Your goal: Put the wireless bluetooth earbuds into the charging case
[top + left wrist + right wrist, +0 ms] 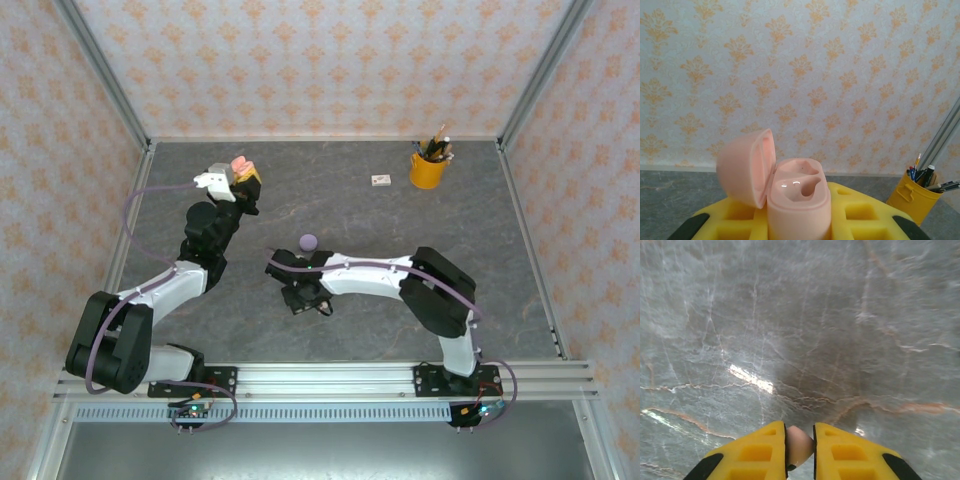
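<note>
While left hand (799, 227) grips the open case (797, 197) upright, right hand (800, 457) pinches an earbud (799, 442), long axis along fingers (850, 455).

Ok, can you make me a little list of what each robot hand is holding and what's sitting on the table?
left gripper: shut on the pink charging case
case lid: open, both slots look empty
right gripper: shut on a pale pink earbud
table: lilac round case, yellow pen cup
earbud in case: not yet
</note>
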Controlling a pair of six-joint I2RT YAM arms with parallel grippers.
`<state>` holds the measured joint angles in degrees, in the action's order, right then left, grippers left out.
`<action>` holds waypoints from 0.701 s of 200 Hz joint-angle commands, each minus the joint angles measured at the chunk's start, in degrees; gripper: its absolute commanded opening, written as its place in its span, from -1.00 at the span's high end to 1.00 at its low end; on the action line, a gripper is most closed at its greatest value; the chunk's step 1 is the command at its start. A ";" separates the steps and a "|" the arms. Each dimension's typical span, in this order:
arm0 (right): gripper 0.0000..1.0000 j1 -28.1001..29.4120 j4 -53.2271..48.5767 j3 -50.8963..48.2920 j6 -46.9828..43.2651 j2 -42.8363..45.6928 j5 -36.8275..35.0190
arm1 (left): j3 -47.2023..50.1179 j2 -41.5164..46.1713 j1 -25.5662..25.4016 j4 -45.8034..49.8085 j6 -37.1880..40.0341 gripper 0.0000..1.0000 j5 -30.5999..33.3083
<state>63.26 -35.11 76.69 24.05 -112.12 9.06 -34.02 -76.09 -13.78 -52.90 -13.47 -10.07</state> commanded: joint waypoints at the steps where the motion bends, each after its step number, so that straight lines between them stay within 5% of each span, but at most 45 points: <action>1: 0.64 0.49 -2.61 2.82 -2.04 -2.09 0.03 | -0.87 1.11 -0.42 0.60 -0.06 1.00 0.44; 62: 0.16 1.58 -6.26 5.60 2.68 -3.48 -1.81 | -0.87 1.30 -0.50 0.46 0.02 1.00 1.45; 140: 0.13 2.27 -6.70 4.78 16.46 -4.18 -5.34 | -0.37 1.21 -0.52 -0.48 0.04 1.00 2.07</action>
<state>65.32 -40.36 81.87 34.65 -115.87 7.05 -34.02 -76.09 -13.89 -52.03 -13.50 -9.39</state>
